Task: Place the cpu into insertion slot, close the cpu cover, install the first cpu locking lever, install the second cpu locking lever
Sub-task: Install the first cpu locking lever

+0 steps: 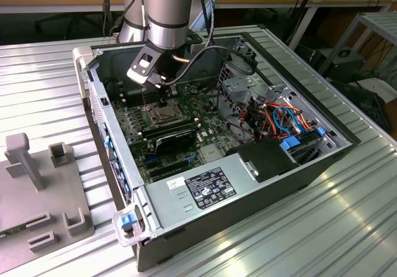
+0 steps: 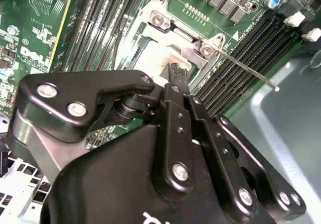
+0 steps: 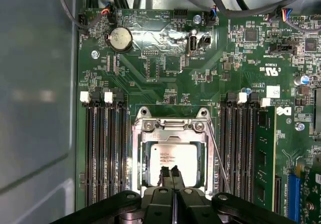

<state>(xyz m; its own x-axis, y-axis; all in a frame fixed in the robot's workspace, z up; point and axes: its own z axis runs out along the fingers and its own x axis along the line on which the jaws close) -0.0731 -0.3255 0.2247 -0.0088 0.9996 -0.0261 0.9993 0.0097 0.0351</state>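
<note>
cpu [image 3: 176, 153]: edge nearest the claw [image 3: 169, 173] hidden behind its tips, first wrist view.
cpu cover [image 3: 173, 127]: near side lost under the claw's body.
insertion slot [image 1: 162, 113]: exterior view, 10 o'clock in the case [image 1: 260, 210], too small; possibly covered.

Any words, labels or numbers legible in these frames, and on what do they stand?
On the power supply label, exterior view: print and symbols, too small to read.
On the cpu, first wrist view: faint print, too small to read.
On the green circuit board: white lettering, too small to read.
Nothing can be quoted reliably.
</note>
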